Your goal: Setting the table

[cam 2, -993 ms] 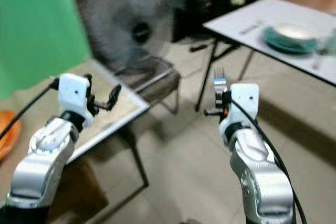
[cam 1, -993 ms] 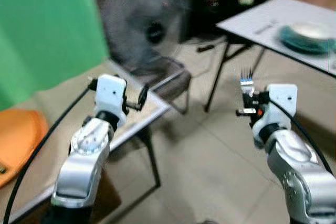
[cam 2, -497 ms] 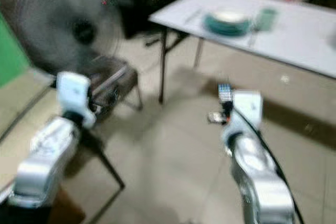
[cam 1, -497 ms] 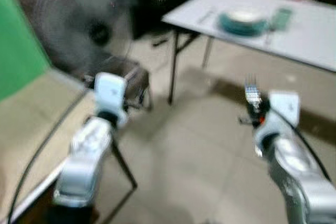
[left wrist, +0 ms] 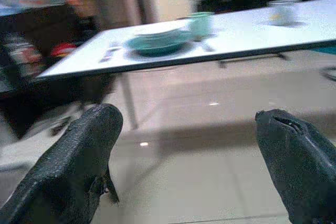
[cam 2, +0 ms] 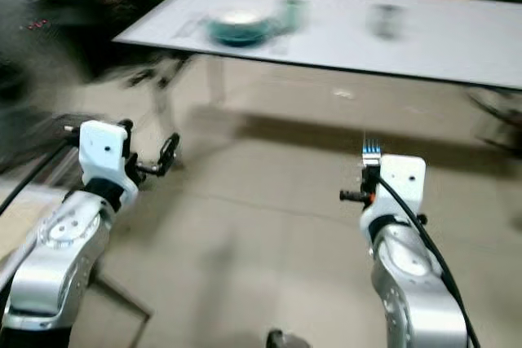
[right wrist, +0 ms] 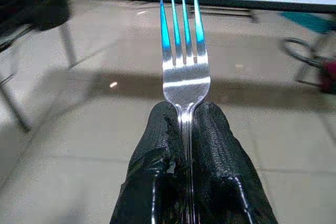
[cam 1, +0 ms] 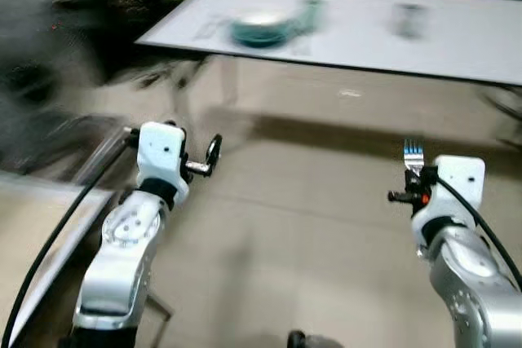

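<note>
Right wrist view: fork (right wrist: 184,69) clamped upright between right fingers (right wrist: 220,145), tines toward bench (cam 1: 457,38) well ahead, plate (cam 1: 259,28) near its left edge; left fingers (left wrist: 84,161) spread, empty.

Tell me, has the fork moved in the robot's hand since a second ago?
No. The fork stays upright, pinched in the right hand; only the view swung toward the white table.
</note>
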You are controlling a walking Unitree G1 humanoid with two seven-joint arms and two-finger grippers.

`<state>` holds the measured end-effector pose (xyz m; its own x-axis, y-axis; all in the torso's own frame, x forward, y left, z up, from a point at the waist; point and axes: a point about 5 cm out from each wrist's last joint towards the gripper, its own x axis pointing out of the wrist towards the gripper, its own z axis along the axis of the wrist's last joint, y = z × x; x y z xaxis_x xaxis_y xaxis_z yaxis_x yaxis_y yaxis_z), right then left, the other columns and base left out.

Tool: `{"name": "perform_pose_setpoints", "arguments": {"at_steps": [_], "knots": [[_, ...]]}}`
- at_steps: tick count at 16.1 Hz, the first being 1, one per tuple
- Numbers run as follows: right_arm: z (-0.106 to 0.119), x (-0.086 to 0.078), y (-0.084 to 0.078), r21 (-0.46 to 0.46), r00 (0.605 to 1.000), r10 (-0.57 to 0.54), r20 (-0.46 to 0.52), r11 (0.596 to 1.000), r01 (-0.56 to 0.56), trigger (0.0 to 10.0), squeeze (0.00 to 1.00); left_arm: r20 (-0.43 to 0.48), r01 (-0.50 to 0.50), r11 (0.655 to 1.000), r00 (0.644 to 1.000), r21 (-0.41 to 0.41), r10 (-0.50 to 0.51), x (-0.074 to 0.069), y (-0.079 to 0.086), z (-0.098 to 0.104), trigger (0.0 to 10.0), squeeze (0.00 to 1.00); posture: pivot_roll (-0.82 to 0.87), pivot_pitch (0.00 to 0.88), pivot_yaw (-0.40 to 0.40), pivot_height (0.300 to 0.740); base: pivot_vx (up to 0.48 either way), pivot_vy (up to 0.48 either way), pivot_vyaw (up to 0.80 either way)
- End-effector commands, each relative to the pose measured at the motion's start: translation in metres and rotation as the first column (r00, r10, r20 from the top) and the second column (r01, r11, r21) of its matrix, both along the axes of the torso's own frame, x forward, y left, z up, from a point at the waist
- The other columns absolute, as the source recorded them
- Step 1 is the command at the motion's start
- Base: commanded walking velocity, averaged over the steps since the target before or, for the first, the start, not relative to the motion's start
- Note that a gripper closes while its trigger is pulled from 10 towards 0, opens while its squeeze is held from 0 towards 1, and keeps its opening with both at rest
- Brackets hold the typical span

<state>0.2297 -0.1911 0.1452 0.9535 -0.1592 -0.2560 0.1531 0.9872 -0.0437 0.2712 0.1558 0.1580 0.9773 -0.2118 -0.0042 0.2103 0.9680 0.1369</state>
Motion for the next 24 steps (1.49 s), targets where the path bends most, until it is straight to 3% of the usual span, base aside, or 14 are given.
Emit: {"name": "perform_pose_setpoints", "arguments": {"at_steps": [1,3,9,20,24], "knots": [[0.007,0.004,0.002,-0.004,0.999,0.002,0.039,1.0,-0.001,10.0,0.0,0.007,0.014,1.0,1.0,-0.002,-0.014,0.001,-0.002,0.002,10.0,0.0,0.04,0.0,0.042,0.74,0.296,0.0,-0.74],[0.012,0.007,0.0,-0.003,0.998,0.006,0.064,1.0,-0.006,10.0,0.0,0.014,0.033,0.999,0.999,-0.012,-0.033,0.003,-0.009,0.003,10.0,0.0,0.04,0.0,0.043,0.74,0.294,0.0,-0.25],[0.019,0.014,0.002,-0.02,0.994,0.052,0.095,0.999,-0.05,10.0,0.0,0.014,0.041,0.999,0.999,-0.01,-0.041,0.003,-0.01,0.003,10.0,0.0,0.04,0.0,0.037,0.74,0.294,0.0,0.0],[0.014,0.018,0.004,-0.025,0.996,0.067,0.061,0.998,-0.065,10.0,0.0,0.003,0.061,0.998,0.998,-0.006,-0.061,0.004,-0.014,0.001,10.0,0.0,0.03,0.0,0.052,0.74,0.294,0.0,0.0],[0.013,0.019,0.002,-0.015,0.997,0.048,0.053,0.999,-0.048,10.0,0.0,0.002,0.061,0.998,0.998,-0.012,-0.061,0.004,-0.015,0.001,10.0,0.0,0.03,0.0,0.047,0.74,0.295,0.0,-0.72]]}}
